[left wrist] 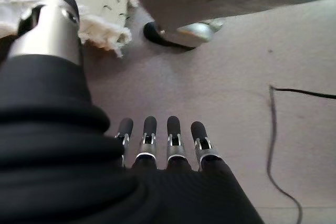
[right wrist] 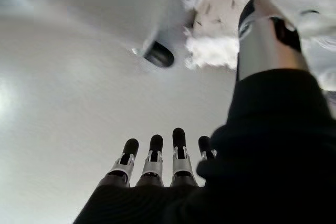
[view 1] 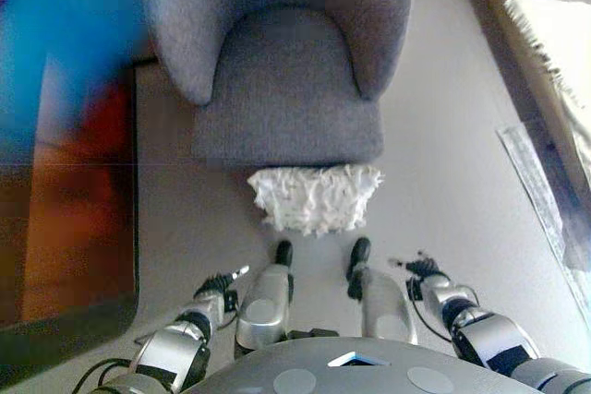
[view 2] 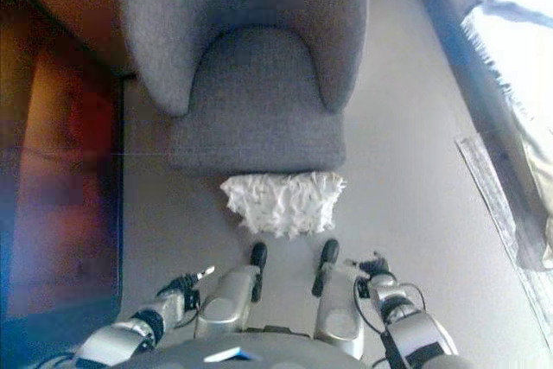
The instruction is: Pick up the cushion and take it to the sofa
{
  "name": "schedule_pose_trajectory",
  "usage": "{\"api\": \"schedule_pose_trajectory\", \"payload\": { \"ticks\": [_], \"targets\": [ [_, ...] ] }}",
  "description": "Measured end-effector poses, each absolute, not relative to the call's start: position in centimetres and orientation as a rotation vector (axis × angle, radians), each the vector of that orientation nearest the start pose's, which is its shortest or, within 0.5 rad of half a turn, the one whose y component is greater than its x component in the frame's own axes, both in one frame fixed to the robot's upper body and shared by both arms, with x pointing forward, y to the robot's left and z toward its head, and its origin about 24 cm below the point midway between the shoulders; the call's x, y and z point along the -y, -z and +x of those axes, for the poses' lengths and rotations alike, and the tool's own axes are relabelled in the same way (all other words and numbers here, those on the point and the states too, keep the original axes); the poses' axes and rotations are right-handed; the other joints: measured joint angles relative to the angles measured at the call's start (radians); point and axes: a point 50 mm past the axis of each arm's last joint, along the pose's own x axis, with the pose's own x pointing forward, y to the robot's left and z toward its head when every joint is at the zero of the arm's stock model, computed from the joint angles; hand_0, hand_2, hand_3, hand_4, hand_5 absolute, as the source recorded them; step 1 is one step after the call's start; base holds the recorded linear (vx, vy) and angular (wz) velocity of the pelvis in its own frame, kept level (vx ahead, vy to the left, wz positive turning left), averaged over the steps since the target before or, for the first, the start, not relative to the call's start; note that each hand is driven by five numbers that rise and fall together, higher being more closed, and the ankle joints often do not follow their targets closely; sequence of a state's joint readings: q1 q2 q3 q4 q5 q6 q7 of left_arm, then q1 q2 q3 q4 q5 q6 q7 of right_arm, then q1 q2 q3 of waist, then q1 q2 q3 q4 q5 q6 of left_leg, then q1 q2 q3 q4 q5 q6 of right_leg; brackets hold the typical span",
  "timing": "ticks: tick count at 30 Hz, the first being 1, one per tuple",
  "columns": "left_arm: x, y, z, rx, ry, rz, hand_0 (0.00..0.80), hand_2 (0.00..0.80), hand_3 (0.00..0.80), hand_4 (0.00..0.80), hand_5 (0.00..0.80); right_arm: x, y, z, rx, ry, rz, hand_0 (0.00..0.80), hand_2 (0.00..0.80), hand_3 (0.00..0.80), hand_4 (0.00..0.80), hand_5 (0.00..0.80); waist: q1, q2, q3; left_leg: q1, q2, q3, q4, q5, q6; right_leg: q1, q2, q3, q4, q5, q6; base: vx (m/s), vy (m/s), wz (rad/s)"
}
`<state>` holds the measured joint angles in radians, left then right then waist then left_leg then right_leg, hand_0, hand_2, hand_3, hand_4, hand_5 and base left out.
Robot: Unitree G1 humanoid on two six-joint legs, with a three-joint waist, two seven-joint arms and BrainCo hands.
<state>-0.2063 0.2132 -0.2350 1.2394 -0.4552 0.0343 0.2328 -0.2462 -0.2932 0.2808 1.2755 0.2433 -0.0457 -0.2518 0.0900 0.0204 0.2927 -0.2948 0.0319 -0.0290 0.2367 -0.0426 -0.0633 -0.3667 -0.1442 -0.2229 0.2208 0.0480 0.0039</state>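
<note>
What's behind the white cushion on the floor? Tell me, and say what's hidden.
The grey sofa stands right behind the cushion, its seat front at the cushion's far edge. Whether they touch, and the floor beneath the cushion, cannot be seen.

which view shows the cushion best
The left eye view: the whole white shaggy cushion lies on the floor against the front of the grey sofa, unobstructed. The right eye view shows it much the same. Each wrist view catches only a fringed edge past its thumb.
</note>
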Motion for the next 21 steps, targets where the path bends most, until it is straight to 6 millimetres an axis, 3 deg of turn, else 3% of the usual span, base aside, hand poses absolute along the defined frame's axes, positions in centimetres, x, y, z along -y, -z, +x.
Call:
{"api": "schedule_pose_trajectory", "payload": {
  "ticks": [4, 8, 15, 21],
  "targets": [
    [-23.4, 11.9, 19.6, -0.886, -0.428, 0.108, 0.000, 0.000, 0.000, 0.000, 0.000, 24.5, 11.0, 20.4, -0.802, 0.306, -0.367, 0.000, 0.000, 0.000, 0.000, 0.000, -0.025, -0.044, 0.076, -0.080, -0.001, 0.015, 0.041, 0.000, 0.002, -0.062, -0.005, 0.009, 0.002, 0.012, 0.018, -0.089, 0.012, -0.03],
    [-23.5, 9.3, 23.0, -0.737, -0.480, 0.124, 0.000, 0.000, 0.000, 0.000, 0.000, 24.5, 9.8, 21.7, -0.719, 0.333, -0.374, 0.000, 0.000, 0.000, 0.000, 0.000, -0.035, -0.042, 0.138, -0.147, -0.013, 0.031, 0.105, -0.021, 0.015, -0.118, -0.004, 0.048, 0.037, 0.021, 0.028, -0.046, 0.027, -0.03],
    [-24.2, 7.4, 25.0, -0.646, -0.561, 0.159, 0.000, 0.000, 0.000, 0.000, 0.000, 24.3, 6.8, 25.1, -0.561, 0.382, -0.388, 0.000, 0.000, 0.000, 0.000, 0.000, -0.048, -0.040, 0.188, -0.281, -0.001, 0.056, 0.267, -0.085, 0.017, -0.259, -0.006, 0.081, 0.187, -0.021, 0.018, -0.054, 0.044, -0.08],
    [-24.2, 5.2, 27.5, -0.554, -0.564, 0.155, 0.000, 0.000, 0.000, 0.000, 0.000, 25.6, 4.2, 27.5, -0.466, 0.425, -0.424, 0.000, 0.000, 0.000, 0.000, 0.000, -0.050, -0.038, 0.197, -0.461, 0.014, 0.054, 0.453, -0.148, 0.021, -0.439, -0.008, 0.099, 0.360, -0.081, 0.008, -0.043, 0.029, -0.04]
  ]
}}
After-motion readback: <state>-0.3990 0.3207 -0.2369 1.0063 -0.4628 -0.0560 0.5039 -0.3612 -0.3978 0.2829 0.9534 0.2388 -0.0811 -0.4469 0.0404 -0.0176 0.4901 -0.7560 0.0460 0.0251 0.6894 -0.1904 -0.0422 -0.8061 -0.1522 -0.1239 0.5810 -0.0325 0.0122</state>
